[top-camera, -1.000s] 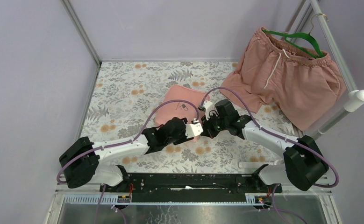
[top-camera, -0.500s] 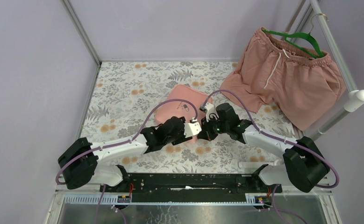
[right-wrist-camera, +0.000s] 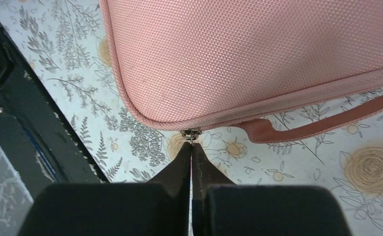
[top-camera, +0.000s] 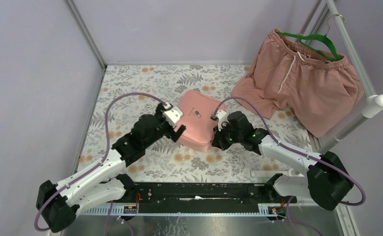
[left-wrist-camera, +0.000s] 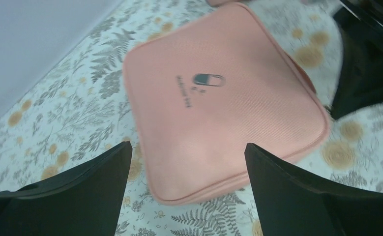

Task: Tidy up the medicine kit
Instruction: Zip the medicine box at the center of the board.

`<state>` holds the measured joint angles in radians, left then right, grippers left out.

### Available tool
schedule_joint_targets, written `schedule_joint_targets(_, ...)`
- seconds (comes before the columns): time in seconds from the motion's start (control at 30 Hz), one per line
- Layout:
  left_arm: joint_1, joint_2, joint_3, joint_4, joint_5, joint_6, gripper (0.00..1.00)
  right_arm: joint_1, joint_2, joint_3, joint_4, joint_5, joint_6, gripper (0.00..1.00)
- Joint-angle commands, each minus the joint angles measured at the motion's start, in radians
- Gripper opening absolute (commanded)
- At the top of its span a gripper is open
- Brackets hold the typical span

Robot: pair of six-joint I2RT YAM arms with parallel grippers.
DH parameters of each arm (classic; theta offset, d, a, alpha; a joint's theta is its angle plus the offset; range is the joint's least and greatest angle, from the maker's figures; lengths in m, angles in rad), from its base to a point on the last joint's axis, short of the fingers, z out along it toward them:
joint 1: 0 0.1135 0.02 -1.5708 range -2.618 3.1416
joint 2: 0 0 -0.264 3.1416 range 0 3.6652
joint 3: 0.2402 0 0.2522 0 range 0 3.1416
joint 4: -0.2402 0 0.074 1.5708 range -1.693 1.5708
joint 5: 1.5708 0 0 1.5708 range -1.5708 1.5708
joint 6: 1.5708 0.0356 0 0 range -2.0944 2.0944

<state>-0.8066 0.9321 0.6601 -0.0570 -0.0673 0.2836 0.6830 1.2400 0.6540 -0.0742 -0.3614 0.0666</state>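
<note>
Medicine kit (top-camera: 196, 120) lies ahead of left hand (left-wrist-camera: 188, 146); right hand (right-wrist-camera: 191, 145) pinches its zip (right-wrist-camera: 190, 132).

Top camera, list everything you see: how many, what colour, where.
floral cloth: one, white, grey and orange print, across the work surface
medicine kit: one, pink, closed, centre of the cloth
zip pull: one, metal, kit's near right corner
hanger: one, green, far right corner
shorts: one pair, pink, far right, on the hanger
left gripper: one, black, open, by the kit's left side
right gripper: one, black, shut on the zip pull
</note>
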Motion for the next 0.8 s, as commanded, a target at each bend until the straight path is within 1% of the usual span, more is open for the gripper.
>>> schedule_joint_targets(0.0,0.144,-0.034,-0.034,0.113,0.113,-0.198,0.94,0.009,-0.045,-0.003,-0.026,0.058,-0.089,0.00)
schedule_joint_targets(0.03,0.172,-0.014,-0.026,0.116,0.103,-0.236,0.94,0.009,-0.044,-0.005,-0.025,0.056,-0.091,0.00)
schedule_joint_targets(0.13,0.240,0.116,0.038,0.087,0.037,-0.358,0.93,0.009,-0.038,-0.010,-0.017,0.043,-0.080,0.00)
schedule_joint_targets(0.17,0.267,0.165,0.071,0.069,0.042,-0.389,0.93,0.009,-0.037,-0.011,-0.014,0.039,-0.078,0.00)
schedule_joint_targets(0.3,0.352,0.347,0.192,0.029,0.175,-0.450,0.88,0.009,-0.039,-0.012,-0.009,0.030,-0.076,0.00)
schedule_joint_targets(0.43,0.442,0.476,0.281,0.030,0.240,-0.495,0.85,0.009,-0.038,-0.002,-0.008,0.026,-0.078,0.00)
schedule_joint_targets(0.53,0.499,0.557,0.325,0.046,0.327,-0.531,0.80,0.009,-0.033,-0.001,-0.007,0.016,-0.081,0.00)
schedule_joint_targets(0.63,0.506,0.631,0.367,0.039,0.441,-0.536,0.76,0.009,-0.028,-0.001,-0.006,0.019,-0.089,0.00)
schedule_joint_targets(0.7,0.506,0.672,0.388,0.039,0.470,-0.547,0.75,0.009,-0.026,0.001,-0.004,0.018,-0.091,0.00)
schedule_joint_targets(0.77,0.506,0.706,0.401,0.034,0.464,-0.552,0.74,0.009,-0.023,0.004,-0.003,0.016,-0.091,0.00)
